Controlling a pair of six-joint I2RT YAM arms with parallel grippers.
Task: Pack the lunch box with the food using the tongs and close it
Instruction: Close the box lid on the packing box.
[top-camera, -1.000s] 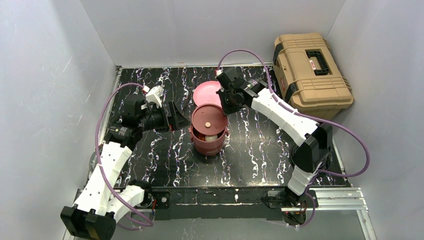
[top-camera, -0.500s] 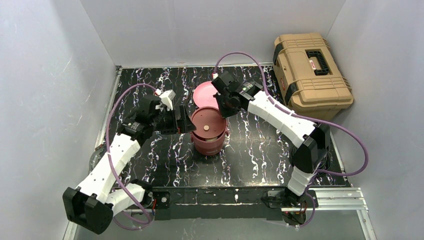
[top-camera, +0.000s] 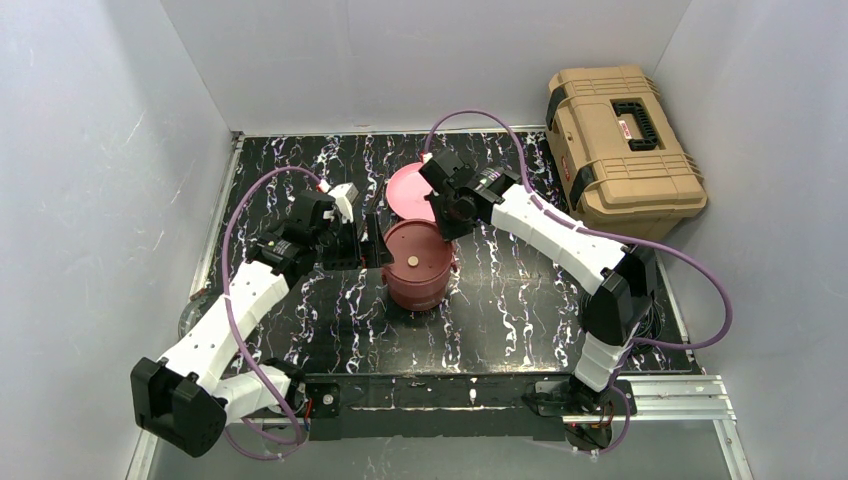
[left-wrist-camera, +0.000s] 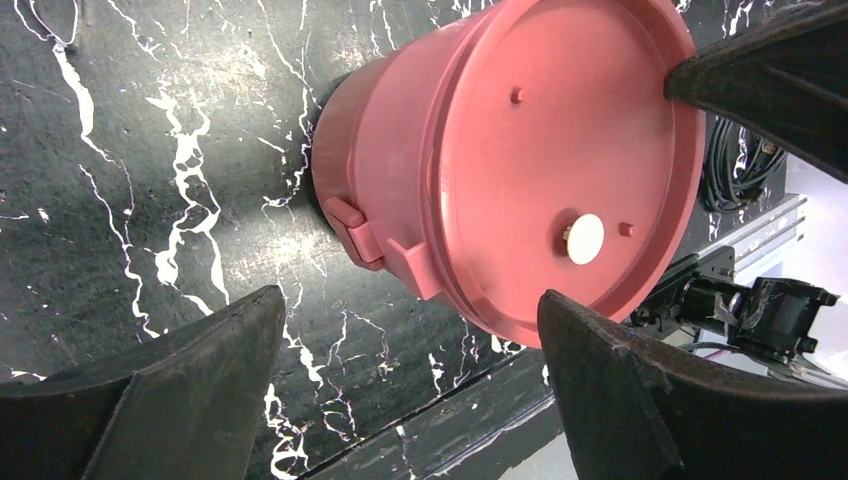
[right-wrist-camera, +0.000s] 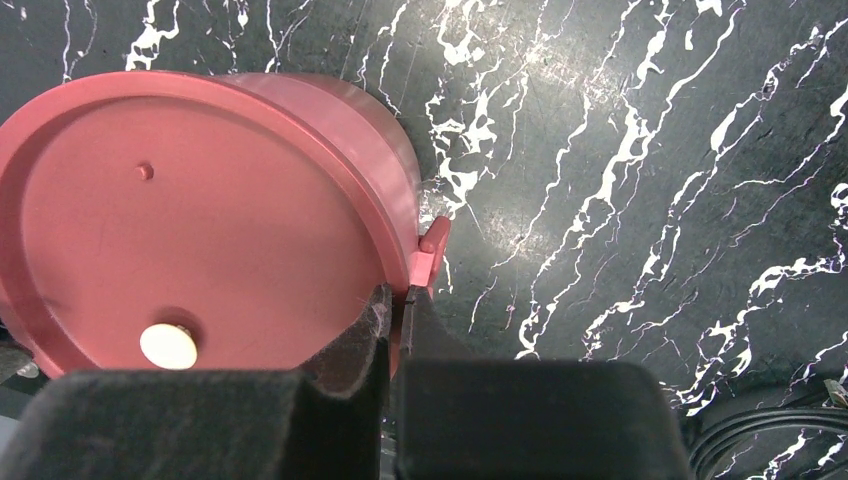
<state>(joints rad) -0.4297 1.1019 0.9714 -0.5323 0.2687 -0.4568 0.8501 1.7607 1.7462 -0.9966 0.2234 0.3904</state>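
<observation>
lunch box (top-camera: 418, 275) mid table, disc lid (top-camera: 414, 252) on. my right gripper (right-wrist-camera: 396, 303) pinched shut at lid's far-right rim; left gripper (top-camera: 365, 243) wide open, just left. risk: shut tips shove lid askew, or box slides.

Nothing is legible; the red label (top-camera: 627, 128) on the tan toolbox (top-camera: 600, 175) is too small.
</observation>
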